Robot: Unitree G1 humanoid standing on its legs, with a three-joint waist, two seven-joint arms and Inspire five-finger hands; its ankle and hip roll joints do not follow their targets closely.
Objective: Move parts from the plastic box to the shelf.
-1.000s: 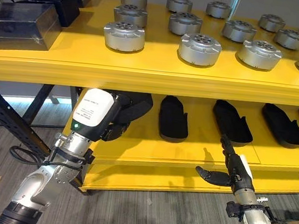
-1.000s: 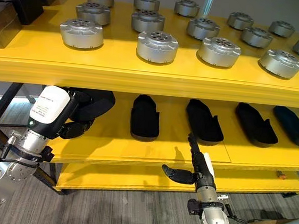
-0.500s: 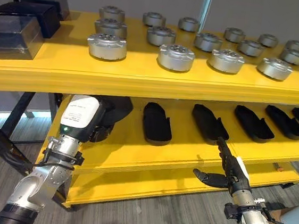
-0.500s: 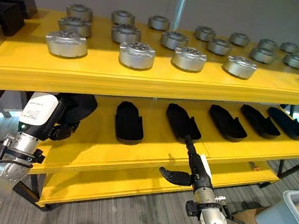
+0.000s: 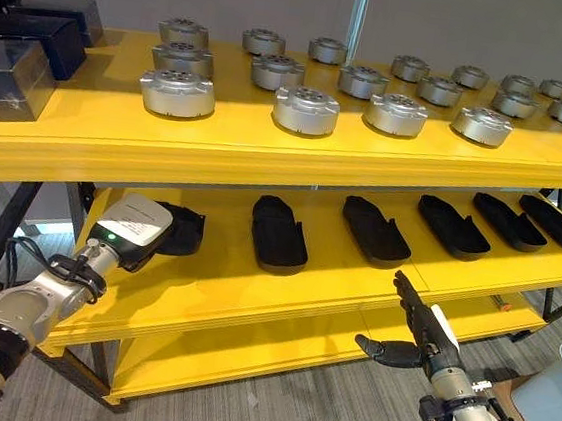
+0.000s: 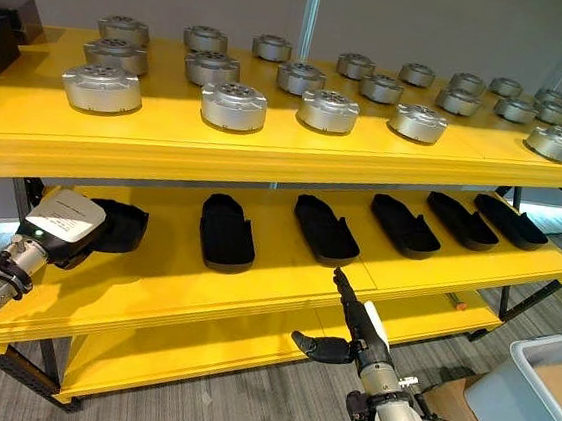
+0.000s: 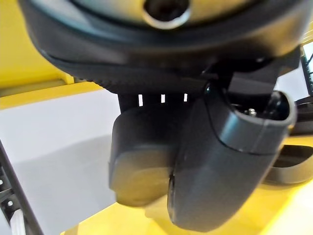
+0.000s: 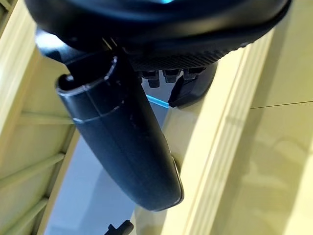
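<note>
Left eye view: yellow shelf [image 5: 267,154] with three tiers; top tier carries rows of silver round parts [image 5: 305,109], middle tier a row of black tray-like parts [image 5: 278,234]. Left hand [image 5: 136,233] sits at the left end of the middle tier, right against the end black part [image 5: 182,229]; its white back cover faces the camera and hides the fingers, so can't tell if it is grasping that part or has let go. Right hand [image 5: 417,330] hangs in front of the middle tier's edge, fingers straight, thumb out to the side, carrying nothing. Right eye view: same layout, plus the corner of a grey plastic box [image 6: 533,393] on the floor at lower right, well apart from both hands; its contents are not readable from here. Left wrist view: own dark hand bulk and thumb close up over the yellow tier, with a bit of black part past it; no clear view of the grip. Right wrist view: straight finger along the shelf edge, nothing in the hand. Handling, my read: silver parts look like machined metal, so heavy, rigid and smooth; take them across the diameter with the thumb opposing the fingers, low on the flange. Black parts look moulded, light and stiff; grasp across the narrow width near the middle.
</note>
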